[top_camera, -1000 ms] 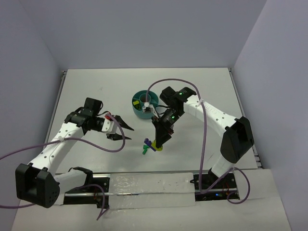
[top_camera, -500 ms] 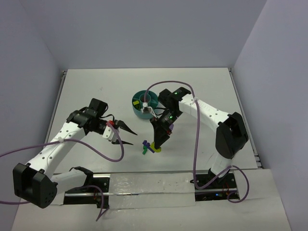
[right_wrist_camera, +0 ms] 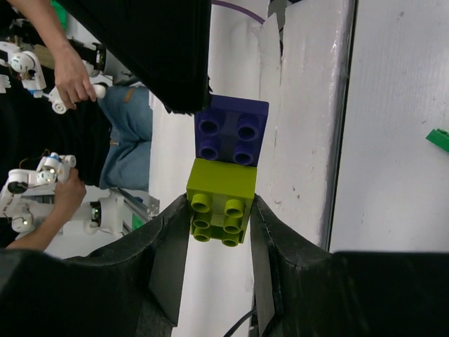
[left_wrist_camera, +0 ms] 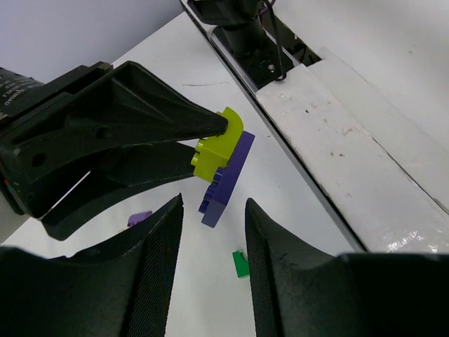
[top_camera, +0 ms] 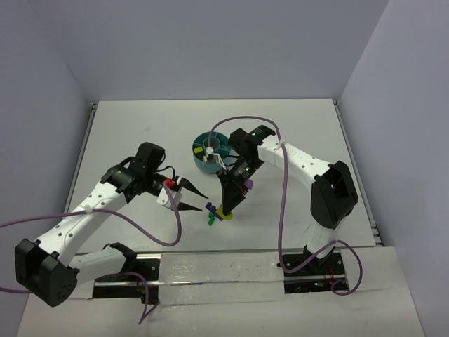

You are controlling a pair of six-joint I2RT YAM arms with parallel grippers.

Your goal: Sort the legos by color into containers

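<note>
Legos [right_wrist_camera: 224, 172], lime-green joined to purple, studs showing, pinched in right tool [right_wrist_camera: 219, 225], left tool [left_wrist_camera: 210, 214] parted, empty

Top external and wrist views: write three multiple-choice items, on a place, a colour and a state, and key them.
1. From above, the teal bowl lies: A) beyond the right jaws, farther from the arm bases; B) between the bases; C) under the left elbow.
2. The clamped brick in the right jaws is: A) orange-red; B) white; C) lime-green.
3. The left jaws are: A) shut on a brick; B) open, empty; C) out of view.

1 A, the bowl sits behind those jaws; 2 C, lime-green shows between them; 3 B, they stand apart, gripping nothing.
</note>
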